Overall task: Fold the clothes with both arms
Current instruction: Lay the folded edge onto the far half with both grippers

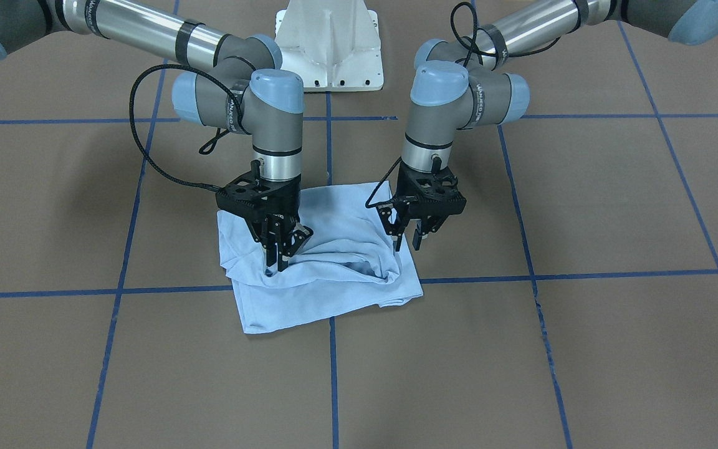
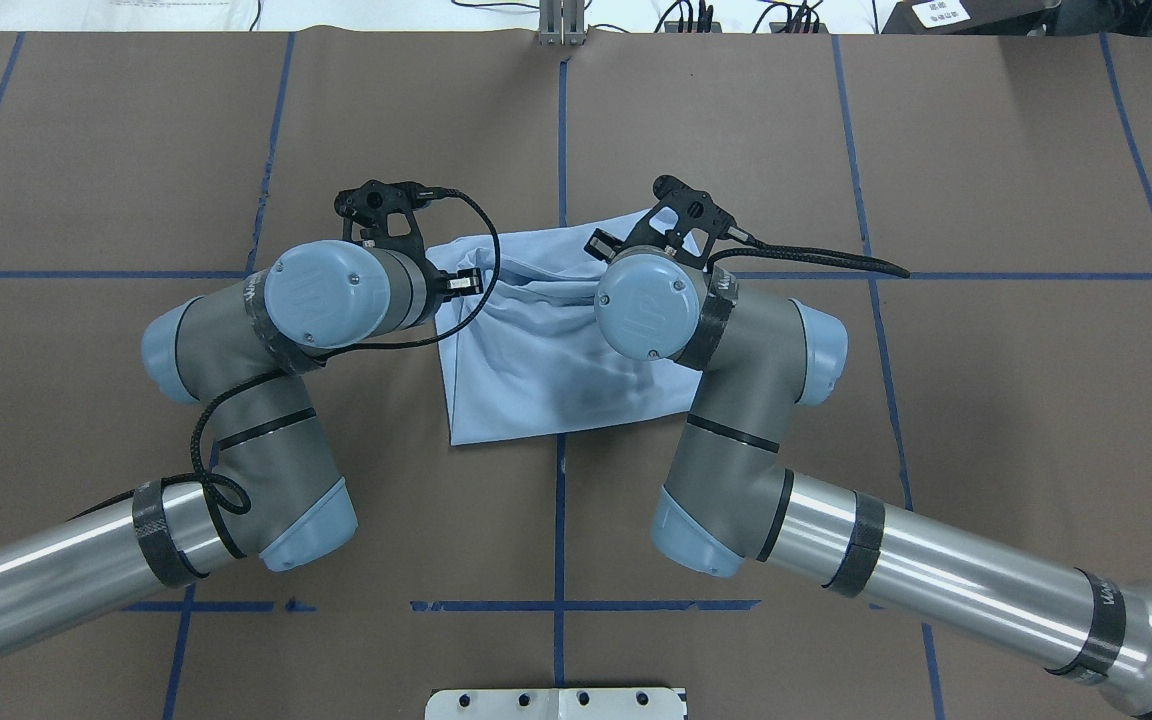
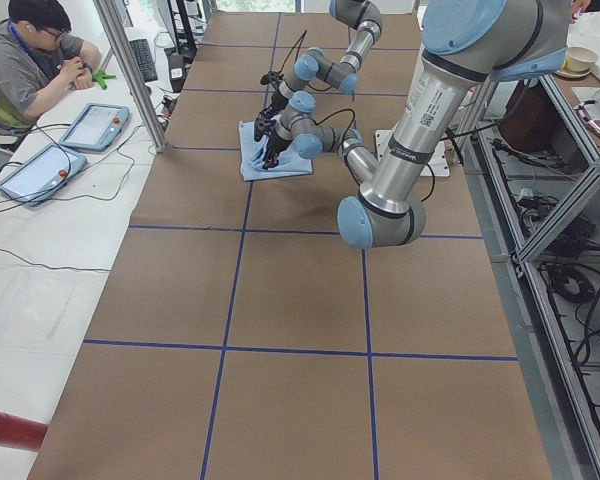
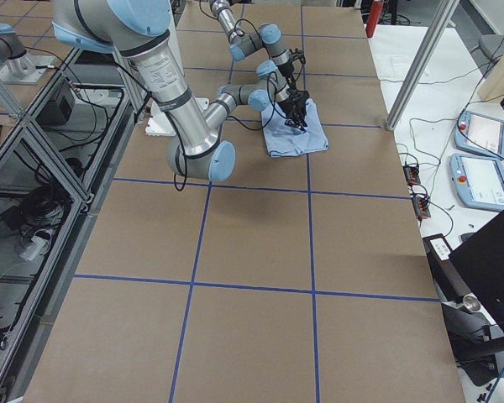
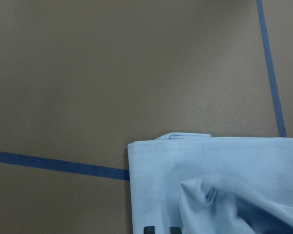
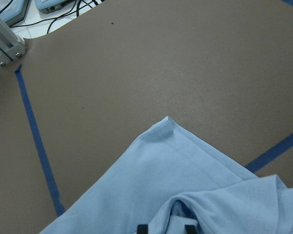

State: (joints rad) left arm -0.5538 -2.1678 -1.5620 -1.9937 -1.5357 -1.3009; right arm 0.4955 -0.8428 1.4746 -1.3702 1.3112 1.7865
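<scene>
Right gripper [image 1: 279, 262] is opening at a raised fold of the T-shirt [image 1: 309, 305]; left gripper [image 1: 408, 243] hangs spread at its edge.
Light blue and folded, it lies on the brown table [image 1: 583, 349] over 2 crossing blue tape lines [image 1: 332, 374]; farther back, white lettering on the left arm [image 1: 480, 95] is unreadable.

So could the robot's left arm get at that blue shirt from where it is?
Probably yes. The left pincer hangs open above the edge of the T-shirt, nothing between them, and the right pincer is down at the opposite side, out of its way.
</scene>
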